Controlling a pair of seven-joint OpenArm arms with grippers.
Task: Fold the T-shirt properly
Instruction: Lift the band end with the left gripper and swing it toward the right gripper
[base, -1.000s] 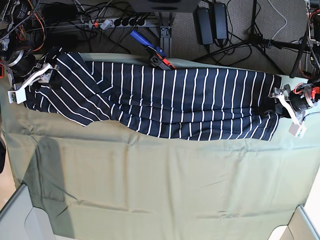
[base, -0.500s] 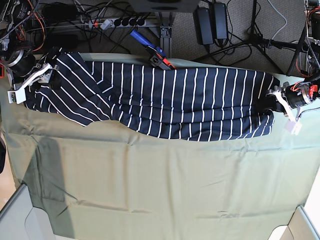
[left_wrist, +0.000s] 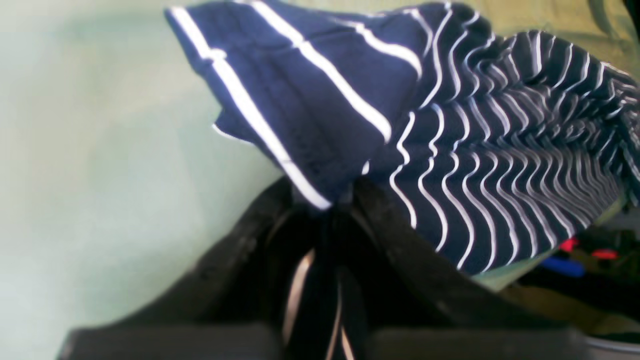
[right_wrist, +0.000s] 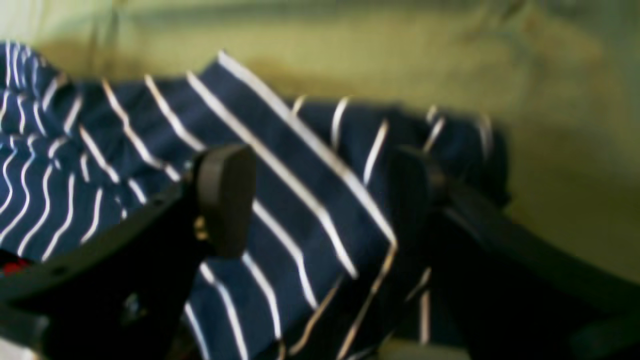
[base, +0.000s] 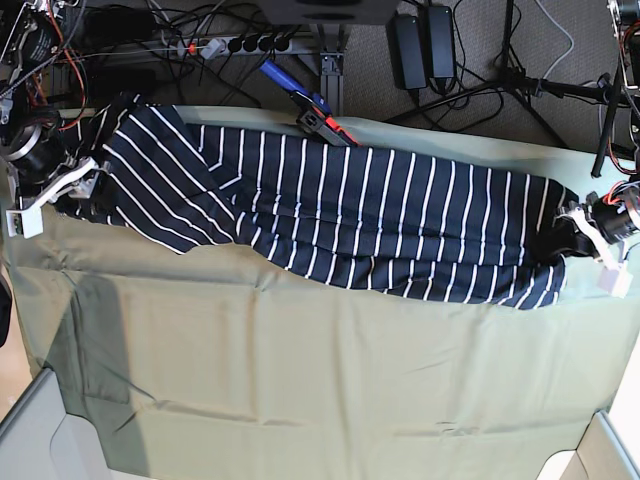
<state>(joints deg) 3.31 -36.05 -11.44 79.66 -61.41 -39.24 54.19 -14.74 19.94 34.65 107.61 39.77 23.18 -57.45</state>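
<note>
**Navy striped cloth drawn out between two tools**

Dark navy T-shirt (base: 350, 215) with thin white stripes, laid as one long band across the far half of a pale green cloth (base: 320, 380), sleeve end towards the base view's left and hem end towards its right. Near half of the green cloth bare, probably kept free as landing ground for the coming fold.

Left tool (left_wrist: 340, 200) at the hem end, clenched on a bunched corner of the fabric; stripes rippling away from the pinch in the left wrist view, a sign of tension along the shirt's length. Corner lifted slightly off the green cloth, judging by the free flap above the black fingers.

Right tool (right_wrist: 320, 195) at the sleeve end, jaws wide apart and straddling a ridge of striped fabric, one pad (right_wrist: 225, 197) resting against the cloth but nothing gripped. Likely placed so for a matching pinch on this end.

Probable stage: early, with the shirt narrowed but not yet shortened. Probable next need: closure of the right tool on all layers before any lift. Risk: a single layer caught, and a skewed fold.
</note>
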